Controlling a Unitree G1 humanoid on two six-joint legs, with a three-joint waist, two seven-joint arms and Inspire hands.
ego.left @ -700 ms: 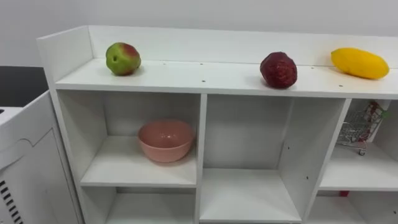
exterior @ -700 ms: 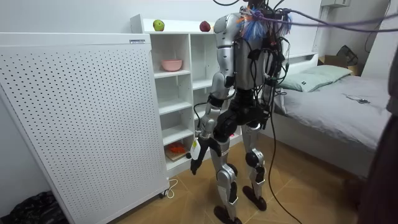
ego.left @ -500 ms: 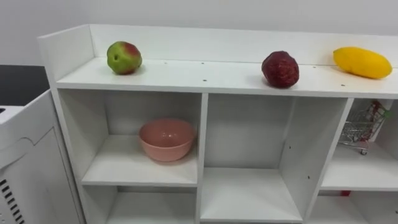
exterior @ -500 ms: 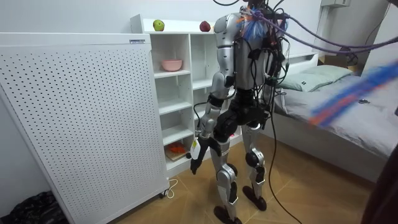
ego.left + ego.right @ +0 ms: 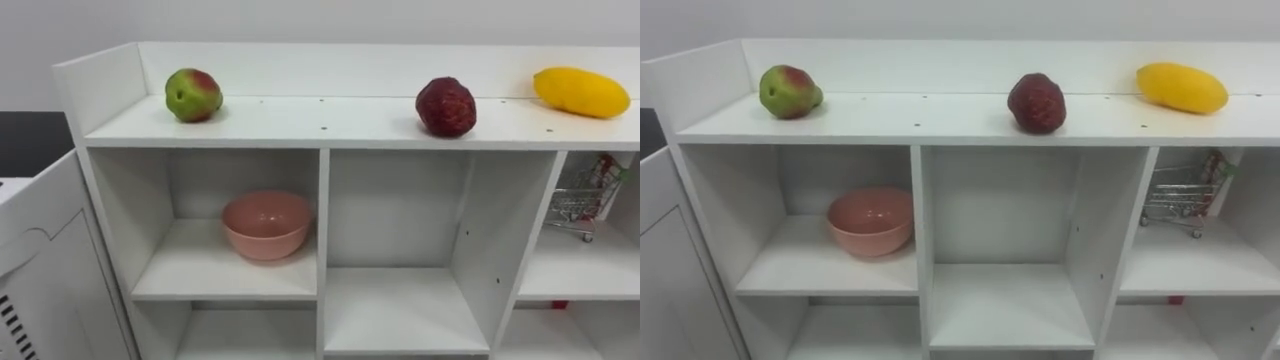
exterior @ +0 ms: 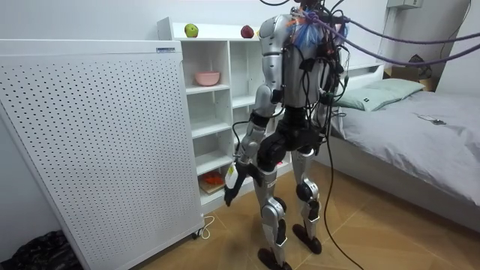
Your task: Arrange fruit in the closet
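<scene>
Three fruits lie on the top board of the white closet (image 5: 325, 240): a green-red apple (image 5: 193, 95) at the left, a dark red fruit (image 5: 446, 106) in the middle and a yellow mango (image 5: 581, 92) at the right. A pink bowl (image 5: 266, 224) sits in the upper left compartment. In the room view I stand upright facing the closet, and my left hand (image 6: 231, 180) hangs at thigh height with relaxed fingers, holding nothing.
A small wire shopping cart (image 5: 585, 205) stands in the right compartment. A tall white perforated panel (image 6: 97, 142) adjoins the closet on the room view's left. A bed (image 6: 420, 127) lies to my right. Something orange (image 6: 214, 180) rests on a low shelf.
My left arm has swung slightly toward the closet and lifted a little. The head view has shifted a bit; the fruits and bowl have not moved.
</scene>
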